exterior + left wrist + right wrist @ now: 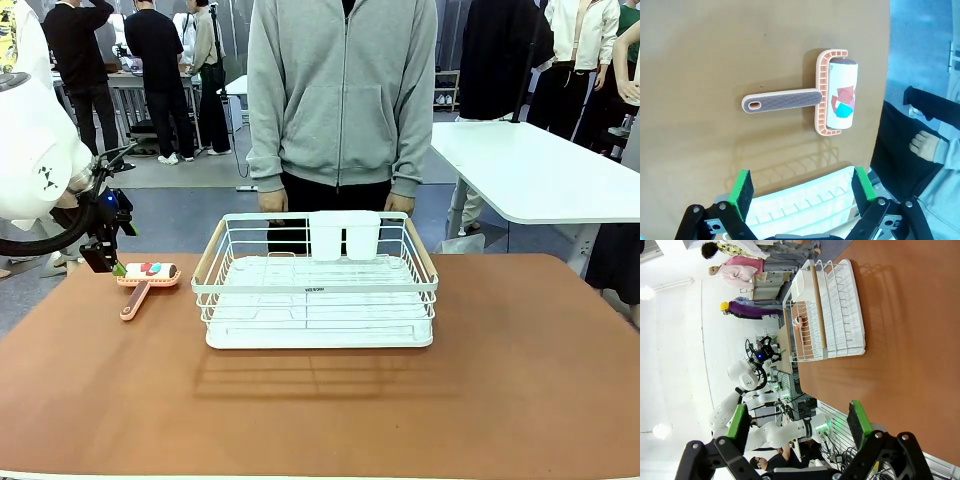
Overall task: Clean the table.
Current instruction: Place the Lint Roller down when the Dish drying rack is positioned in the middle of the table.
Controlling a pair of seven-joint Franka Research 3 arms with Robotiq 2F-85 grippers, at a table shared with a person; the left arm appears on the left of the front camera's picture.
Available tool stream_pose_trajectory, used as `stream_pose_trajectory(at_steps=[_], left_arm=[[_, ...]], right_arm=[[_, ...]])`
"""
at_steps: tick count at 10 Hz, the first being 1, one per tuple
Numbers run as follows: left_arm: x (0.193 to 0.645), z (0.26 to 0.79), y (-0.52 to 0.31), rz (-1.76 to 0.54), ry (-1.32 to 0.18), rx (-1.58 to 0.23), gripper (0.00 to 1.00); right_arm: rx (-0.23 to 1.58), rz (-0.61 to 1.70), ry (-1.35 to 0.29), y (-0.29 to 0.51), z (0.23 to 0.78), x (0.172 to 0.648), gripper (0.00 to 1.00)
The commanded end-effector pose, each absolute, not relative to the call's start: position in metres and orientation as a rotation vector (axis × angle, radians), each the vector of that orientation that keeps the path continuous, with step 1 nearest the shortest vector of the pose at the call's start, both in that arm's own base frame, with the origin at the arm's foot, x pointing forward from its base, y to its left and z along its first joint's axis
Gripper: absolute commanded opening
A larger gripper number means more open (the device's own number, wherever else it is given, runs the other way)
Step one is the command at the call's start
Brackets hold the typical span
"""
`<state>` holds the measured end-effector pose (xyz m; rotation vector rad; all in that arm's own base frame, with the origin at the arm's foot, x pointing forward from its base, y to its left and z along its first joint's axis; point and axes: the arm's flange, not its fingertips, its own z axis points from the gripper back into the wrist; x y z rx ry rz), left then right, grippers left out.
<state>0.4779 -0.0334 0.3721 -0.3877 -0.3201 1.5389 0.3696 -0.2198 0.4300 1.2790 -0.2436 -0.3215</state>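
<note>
On the left edge of the front view, my left arm is mostly cut off, and I can't judge the left gripper (108, 250) from there; it is dark and small against the floor. Its wrist view settles it: the left gripper (805, 187) is released, green pads spread wide with nothing between them, hanging above the lint roller (812, 102), which lies flat with its handle pointing away from the dish rack (805, 205). The roller's paper carries red and blue patches; I can't tell what they are. In the right wrist view the right gripper (799, 420) also stands spread apart, holding nothing, looking along the table (910, 340).

The table (520, 400) is a matte reddish-brown slab with a pale edge, running across the whole foreground. The white wire dish rack (318, 285) stands at its middle, the lint roller (145, 278) just beside its left end. A person (340, 100) in a grey hoodie stands at the far side, hands partly hidden behind the rack. A white table (540, 170) sits behind right, on grey flooring.

The rack's front rail bears a small dark label, too small to read.
</note>
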Motion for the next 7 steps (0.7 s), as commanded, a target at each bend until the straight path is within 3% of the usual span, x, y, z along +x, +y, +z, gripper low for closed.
stream_pose_trajectory(at_steps=[1, 7], left_arm=[[0.4791, 0.3730, -0.0331, 1.543, -0.325, -0.397, 1.00], [0.4791, 0.3730, -0.0331, 1.543, -0.325, -0.397, 1.00]], right_arm=[[1.289, -0.316, -0.251, -0.2194, 0.4341, 0.3684, 1.00], [1.289, -0.316, -0.251, -0.2194, 0.4341, 0.3684, 1.00]])
